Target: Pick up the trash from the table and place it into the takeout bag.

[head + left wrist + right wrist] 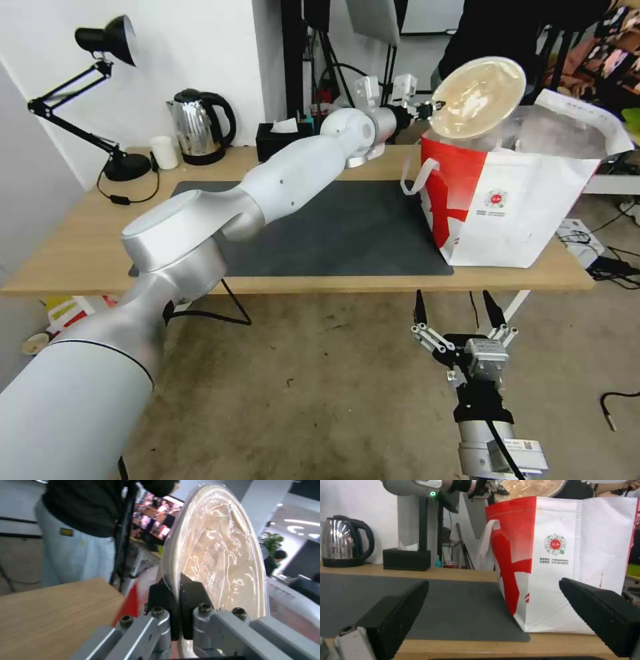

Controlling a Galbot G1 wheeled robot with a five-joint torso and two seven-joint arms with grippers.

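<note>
My left arm reaches across the table (67, 257), and my left gripper (431, 107) is shut on the rim of the plastic bowl (477, 93), a piece of the trash. The bowl is tipped on edge just above the open mouth of the takeout bag (513, 200). In the left wrist view the fingertips (195, 592) pinch the bowl's rim (220, 555), one on each side. The bag stands upright at the right end of the dark grey mat (347, 227). My right gripper (455, 301) hangs open in front of the table's front edge, facing the bag (573, 562).
Along the table's back edge stand a black desk lamp (100, 80), a small white cup (164, 152), a steel kettle (200, 127) and a black tissue box (280, 141). A person stands behind the bag. Cables lie on the floor at the right.
</note>
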